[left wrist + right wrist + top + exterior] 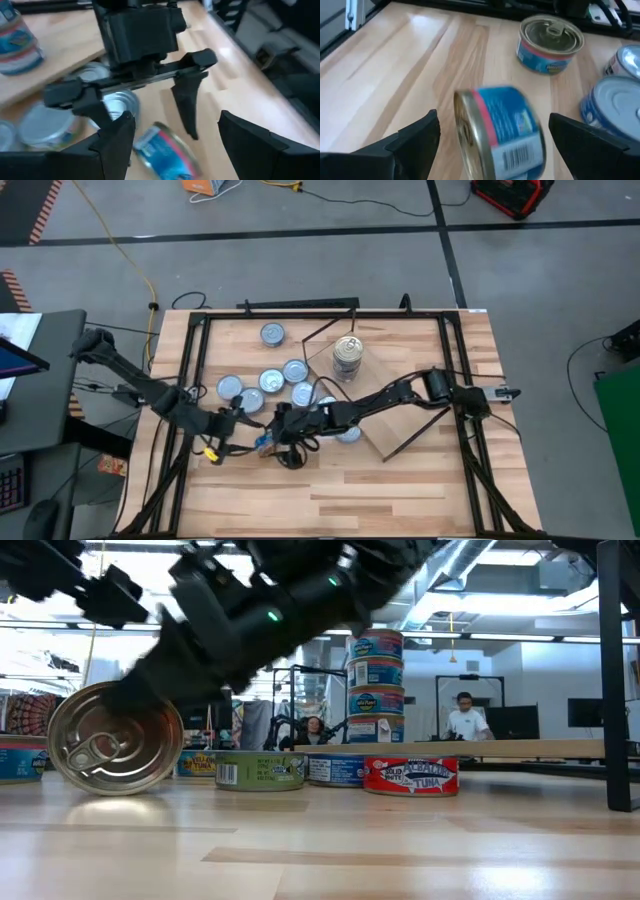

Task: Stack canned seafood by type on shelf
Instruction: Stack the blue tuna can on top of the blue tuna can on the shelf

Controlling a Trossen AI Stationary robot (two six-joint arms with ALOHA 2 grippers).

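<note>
We find the plank table point(400, 480) carrying a dark frame, with the light-wood shelf point(385, 395) lying at an angle near its centre-right. On the shelf stands a stack of tuna tins point(347, 356); the low view shows four tins in it, one upon another.

The right arm reaches from the table's right side across the shelf towards the centre. The left arm reaches in from the left edge. The two grippers face each other at the near-centre of the table.

The right gripper point(492, 137) has its jaws wide apart, one to each side of a blue-labelled tin point(500, 132) that stands on its edge on the tabletop, its gold lid turned sideways. The fingers are clear of the tin's sides. The left gripper point(172, 145) likewise has its jaws apart, with the same tin below and between them; we see no contact there either.

Loose tins with silver lids point(270, 380) lie flat in a cluster on the table, just beyond the grippers and to the left of the shelf. One further tin point(272, 334) sits alone near the far edge. In the low view a red-labelled tuna tin point(410, 775) lies flat in front of the stack.
</note>
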